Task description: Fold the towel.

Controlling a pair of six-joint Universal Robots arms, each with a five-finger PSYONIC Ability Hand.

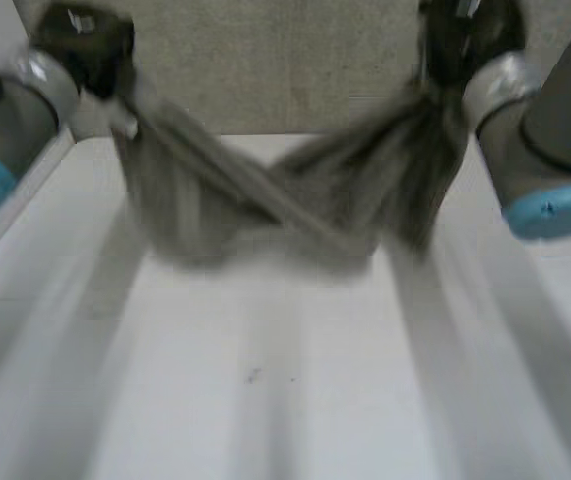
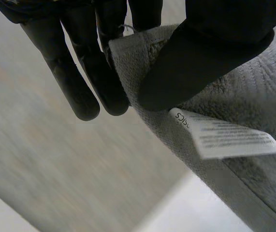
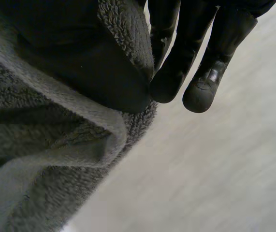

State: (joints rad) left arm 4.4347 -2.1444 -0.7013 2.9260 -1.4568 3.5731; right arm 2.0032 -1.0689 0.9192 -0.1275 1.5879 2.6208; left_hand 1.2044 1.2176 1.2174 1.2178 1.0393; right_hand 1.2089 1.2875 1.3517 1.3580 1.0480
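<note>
A grey towel (image 1: pixel 265 205) hangs in the air between my two hands, sagging in the middle above the white table (image 1: pixel 285 380). My left hand (image 1: pixel 85 45) is raised at the far left and pinches one top corner of the towel (image 2: pixel 254 96) between thumb (image 2: pixel 200 53) and fingers (image 2: pixel 89 72); a white care label (image 2: pixel 225 137) hangs just below the thumb. My right hand (image 1: pixel 460 40) is raised at the far right, its thumb (image 3: pixel 104 77) pressing the other top corner of the towel (image 3: pixel 41 159) against its fingers (image 3: pixel 205 72).
Beyond the table's far edge is a beige wall (image 1: pixel 265 60). The table's left edge (image 1: pixel 15 225) runs under my left arm. Both grey arms with blue caps (image 1: pixel 555 210) flank the towel.
</note>
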